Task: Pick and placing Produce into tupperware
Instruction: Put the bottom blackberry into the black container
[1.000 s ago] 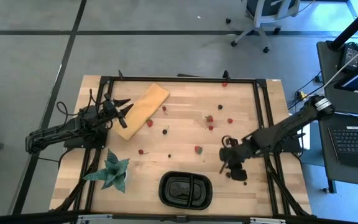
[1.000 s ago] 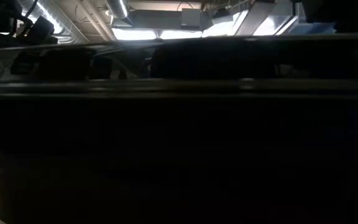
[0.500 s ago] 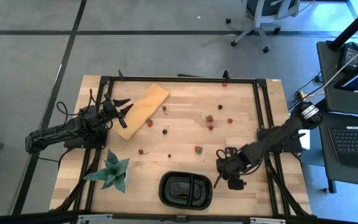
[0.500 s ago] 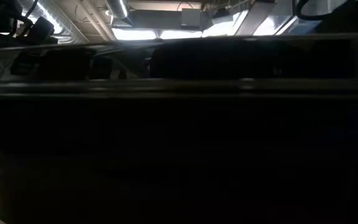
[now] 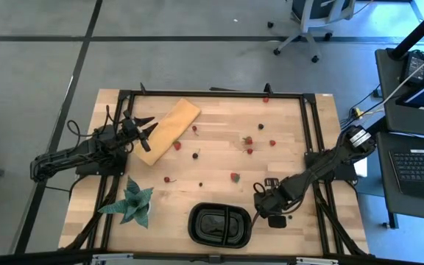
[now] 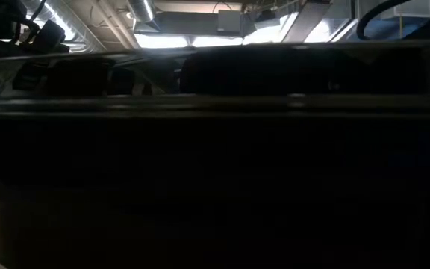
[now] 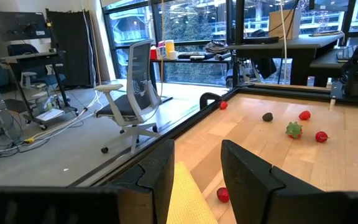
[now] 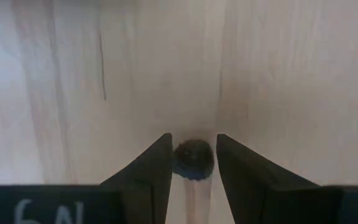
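The black tupperware tray (image 5: 194, 225) sits near the table's near edge. Small red fruits (image 5: 235, 177) and dark berries (image 5: 196, 155) lie scattered over the wooden table. My right gripper (image 5: 260, 199) hovers just right of the tray and is part open around a dark berry (image 8: 193, 159). My left gripper (image 5: 150, 129) stays open at the table's left, over the end of a tan cloth (image 5: 169, 130). In the left wrist view its fingers (image 7: 197, 168) stand apart over the cloth, with a red fruit (image 7: 222, 195) beyond. The low view is dark. My right gripper has the dark berry (image 8: 193, 159) between its two parted fingers (image 8: 157, 163), one on each side of the small round fruit. The fingers point down at the table from above. The wood shows behind the berry; whether it is lifted clear I cannot tell.
A green spiky plant (image 5: 132, 202) stands left of the tray. Black frame rails (image 5: 311, 140) run along the table's sides. Red fruits (image 5: 248, 140) and dark berries (image 5: 260, 126) dot the far right half. An office chair (image 7: 132, 99) stands beyond the table.
My right gripper has moved toward the table's near edge, closer to the tray, its arm stretching farther across the table. The left arm has kept still.
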Robot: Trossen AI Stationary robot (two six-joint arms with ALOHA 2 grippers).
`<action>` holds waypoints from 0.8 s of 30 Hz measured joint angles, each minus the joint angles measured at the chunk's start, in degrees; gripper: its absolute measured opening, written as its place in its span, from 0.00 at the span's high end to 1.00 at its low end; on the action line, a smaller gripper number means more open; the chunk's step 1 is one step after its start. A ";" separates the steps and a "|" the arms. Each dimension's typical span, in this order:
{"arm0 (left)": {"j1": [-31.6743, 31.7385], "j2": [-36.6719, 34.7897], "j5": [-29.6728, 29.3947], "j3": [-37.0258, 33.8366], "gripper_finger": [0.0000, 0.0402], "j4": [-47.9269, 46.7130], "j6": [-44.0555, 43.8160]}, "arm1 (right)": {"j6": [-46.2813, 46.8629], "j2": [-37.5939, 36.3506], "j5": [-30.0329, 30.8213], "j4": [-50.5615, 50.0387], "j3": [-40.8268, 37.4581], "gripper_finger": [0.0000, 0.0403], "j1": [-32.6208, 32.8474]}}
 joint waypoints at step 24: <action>0.00 0.00 -0.04 -0.01 0.69 -0.02 0.00 | 5.90 2.69 0.48 -0.29 0.09 0.68 1.01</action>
